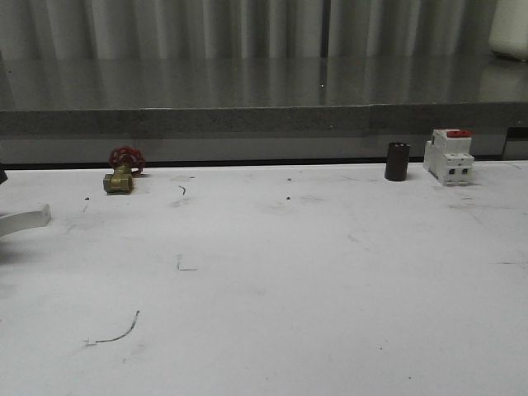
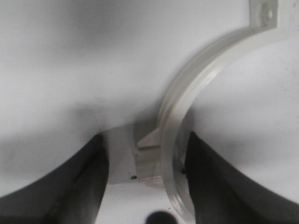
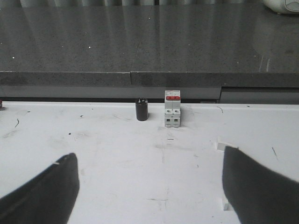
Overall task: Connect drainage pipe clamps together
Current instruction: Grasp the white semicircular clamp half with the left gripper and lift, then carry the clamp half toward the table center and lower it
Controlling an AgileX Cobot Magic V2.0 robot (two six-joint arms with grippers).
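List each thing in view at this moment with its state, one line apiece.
Pipe clamp half: a single curved band, between the left gripper's fingers.
Left gripper: fingers on either side of the clamp; grip cannot be told.
Right gripper: open, empty, above the table.
Brass valve: lying on the table, red handwheel on.
Breaker: upright.
Black cylinder: upright, beside the breaker.

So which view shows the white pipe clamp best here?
The left wrist view: the pipe clamp arcs up close between the left gripper fingers. The front view catches one end at its left edge.
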